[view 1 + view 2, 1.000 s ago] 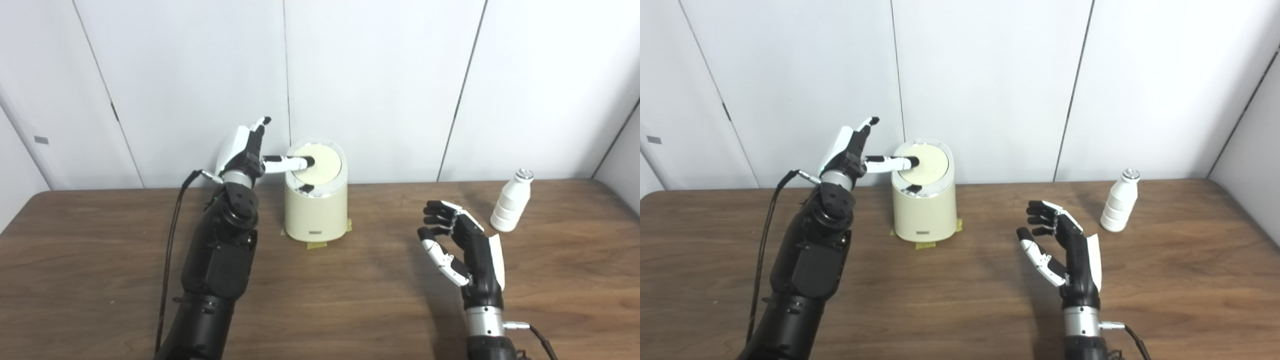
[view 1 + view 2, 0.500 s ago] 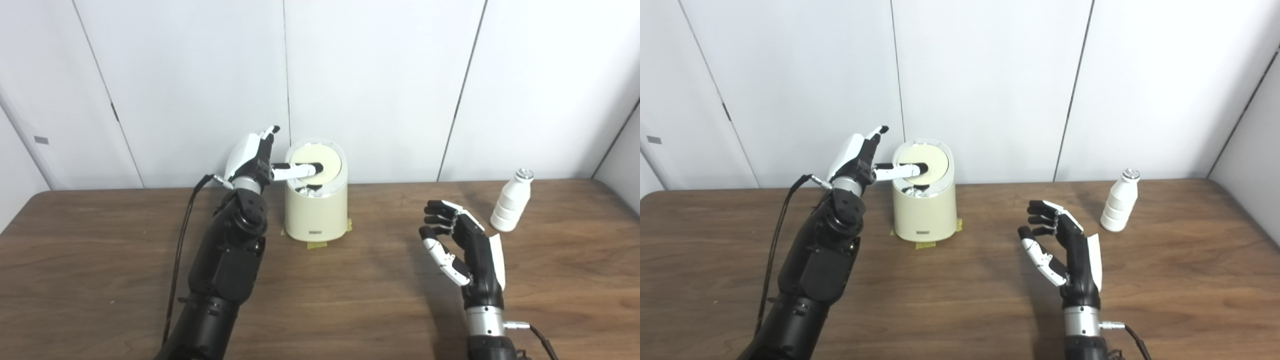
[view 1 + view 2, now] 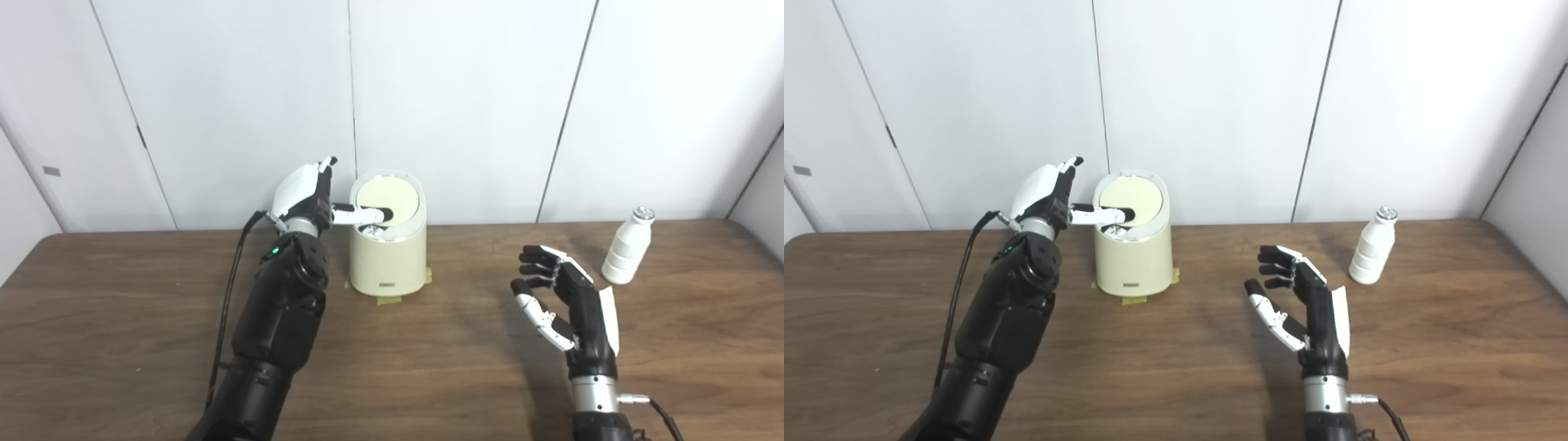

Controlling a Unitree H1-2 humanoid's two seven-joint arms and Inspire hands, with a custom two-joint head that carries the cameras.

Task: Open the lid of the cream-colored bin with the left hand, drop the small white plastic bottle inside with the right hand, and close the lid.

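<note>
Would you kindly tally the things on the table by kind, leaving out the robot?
Cream-colored round plastic bin with tilting lid: 1
Small white ribbed plastic bottle with silver cap: 1
Yellow tape patch under the bin: 1
Total: 3

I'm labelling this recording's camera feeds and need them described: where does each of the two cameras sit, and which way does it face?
Left eye view: on the head, looking down and forward at the table and wall; both arms rise from the bottom edge.
Right eye view: beside it, slightly rightward, so everything appears shifted left.
Shared: the left hand with a finger on the tilted lid of the cream bin, the curled right hand, and the white bottle.
</note>
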